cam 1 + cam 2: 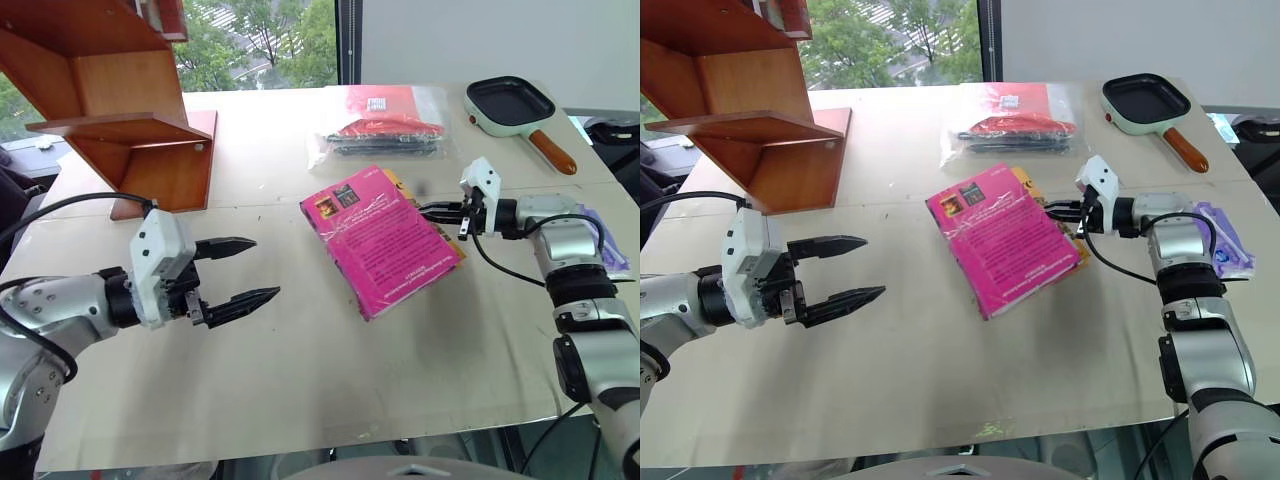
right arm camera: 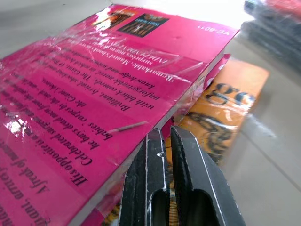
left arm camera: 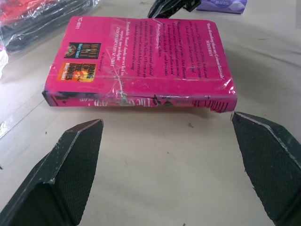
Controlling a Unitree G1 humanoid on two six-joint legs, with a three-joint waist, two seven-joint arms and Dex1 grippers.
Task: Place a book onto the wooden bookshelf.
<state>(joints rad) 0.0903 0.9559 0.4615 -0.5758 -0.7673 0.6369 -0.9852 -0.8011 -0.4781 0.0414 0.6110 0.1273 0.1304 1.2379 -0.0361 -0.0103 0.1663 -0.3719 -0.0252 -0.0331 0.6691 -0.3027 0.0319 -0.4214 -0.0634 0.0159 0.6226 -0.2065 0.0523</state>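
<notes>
The magenta-pink book (image 1: pixel 378 238) lies flat on the table, its back cover with fine text facing up, resting partly on an orange-yellow book (image 2: pixel 227 102). My right gripper (image 1: pixel 427 210) is shut, its tips at the pink book's right edge, just over the orange book and holding nothing. My left gripper (image 1: pixel 263 268) stands open to the left of the book, pointing at its spine (image 3: pixel 141 100) with a stretch of bare table between. The wooden bookshelf (image 1: pixel 120 95) stands at the table's far left corner.
A clear plastic bag (image 1: pixel 385 125) with red and black items lies behind the book. A pale green pan (image 1: pixel 510 103) with a wooden handle sits at the far right. A purple packet (image 1: pixel 1225 240) lies by my right forearm.
</notes>
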